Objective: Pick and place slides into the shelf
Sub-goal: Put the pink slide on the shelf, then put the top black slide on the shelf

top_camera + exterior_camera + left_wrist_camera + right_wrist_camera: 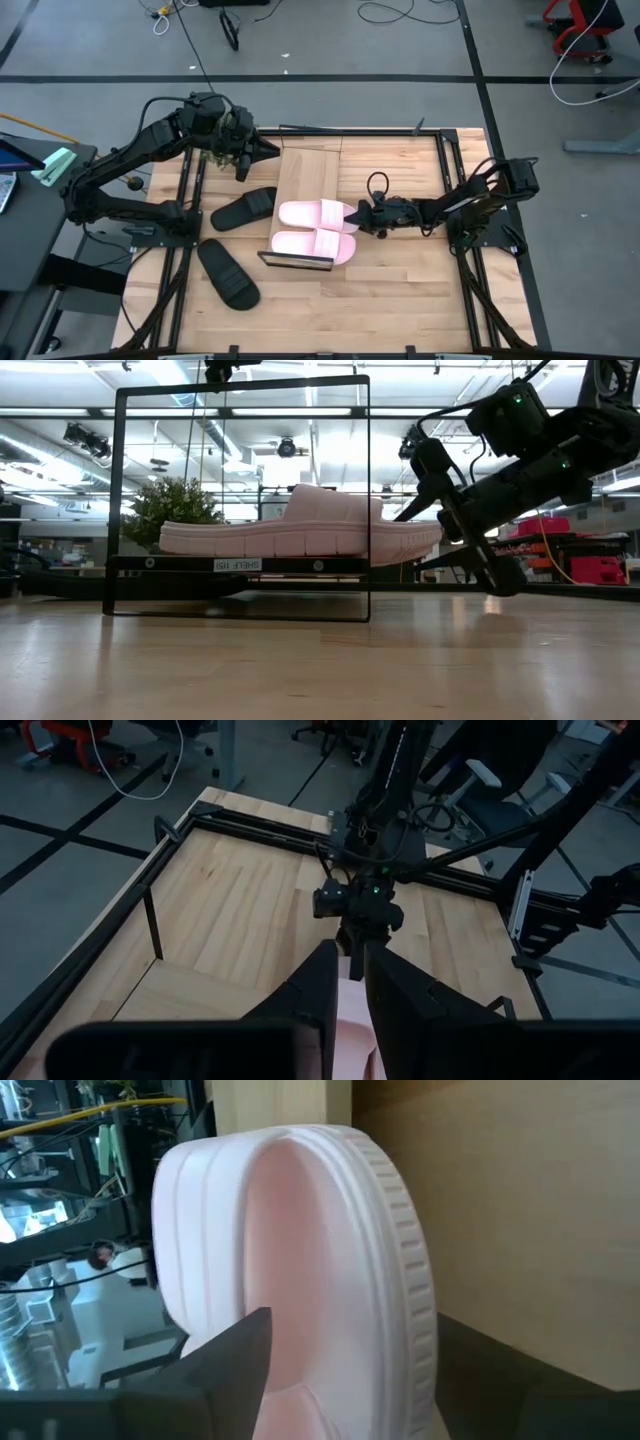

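I see both pink slides [318, 230] lying side by side on the shelf [310, 175]. My right gripper [362, 214] is partly open at the heel of the rear pink slide [300, 1260]. My left gripper [262, 148] hovers clenched at the shelf's far end. Both black slides [235, 240] remain on the counter [400, 290].

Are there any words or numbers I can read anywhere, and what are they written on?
"SHELF 1S1", as best it reads, mirrored, on a small white label on the front edge of the shelf, seen in the low view.
The last characters are too small to be sure of.
No readable text on the pink slides, the black slides or the arms.
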You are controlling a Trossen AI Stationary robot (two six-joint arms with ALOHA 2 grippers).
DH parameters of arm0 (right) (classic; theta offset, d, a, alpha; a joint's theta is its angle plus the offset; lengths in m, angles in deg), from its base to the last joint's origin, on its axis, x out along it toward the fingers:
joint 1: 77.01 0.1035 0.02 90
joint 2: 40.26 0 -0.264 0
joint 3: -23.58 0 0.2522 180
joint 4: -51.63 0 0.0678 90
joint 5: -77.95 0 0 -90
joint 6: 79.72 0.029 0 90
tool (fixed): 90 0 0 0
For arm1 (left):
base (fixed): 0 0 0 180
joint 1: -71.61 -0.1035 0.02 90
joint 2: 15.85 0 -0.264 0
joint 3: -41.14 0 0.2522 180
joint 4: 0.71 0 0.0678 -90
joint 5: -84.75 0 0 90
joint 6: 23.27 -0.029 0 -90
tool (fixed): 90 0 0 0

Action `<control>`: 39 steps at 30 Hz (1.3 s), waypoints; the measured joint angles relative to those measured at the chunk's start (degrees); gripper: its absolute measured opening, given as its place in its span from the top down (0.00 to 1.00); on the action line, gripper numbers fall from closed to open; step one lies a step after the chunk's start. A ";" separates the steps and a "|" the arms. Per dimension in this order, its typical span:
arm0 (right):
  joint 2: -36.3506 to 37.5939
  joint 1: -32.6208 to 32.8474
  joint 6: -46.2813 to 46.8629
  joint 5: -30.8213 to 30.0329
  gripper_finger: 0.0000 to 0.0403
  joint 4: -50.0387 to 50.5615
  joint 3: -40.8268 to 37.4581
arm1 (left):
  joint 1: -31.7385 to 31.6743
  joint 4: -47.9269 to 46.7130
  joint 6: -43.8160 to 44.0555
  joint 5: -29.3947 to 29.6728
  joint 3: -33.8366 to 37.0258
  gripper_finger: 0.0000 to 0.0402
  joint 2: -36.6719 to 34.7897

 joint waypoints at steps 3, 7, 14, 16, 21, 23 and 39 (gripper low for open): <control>2.06 -0.02 -0.05 -0.23 0.37 2.86 0.02 | 0.00 0.00 -0.02 0.00 0.00 0.84 0.00; 7.26 -0.35 -1.05 -0.29 0.37 9.82 0.02 | 0.00 0.00 -0.41 0.01 0.00 0.84 0.00; 21.16 -0.35 -3.10 -0.28 0.37 26.68 0.02 | -0.01 -2.35 -2.73 1.76 0.00 0.85 0.00; 25.45 -0.12 -3.17 -0.29 0.37 33.10 0.02 | -0.43 -4.52 -3.31 3.28 0.00 0.86 0.01; 36.25 1.22 -3.61 -1.16 0.37 47.65 0.02 | -3.02 -4.98 -0.98 3.68 4.82 0.86 -1.29; 40.02 1.86 -3.72 -2.49 0.37 51.57 0.02 | -4.07 -1.99 2.28 3.30 9.93 0.85 -3.36; 49.02 2.40 -6.16 -8.38 0.37 59.46 0.02 | -4.81 5.57 39.32 6.40 40.21 0.90 -19.20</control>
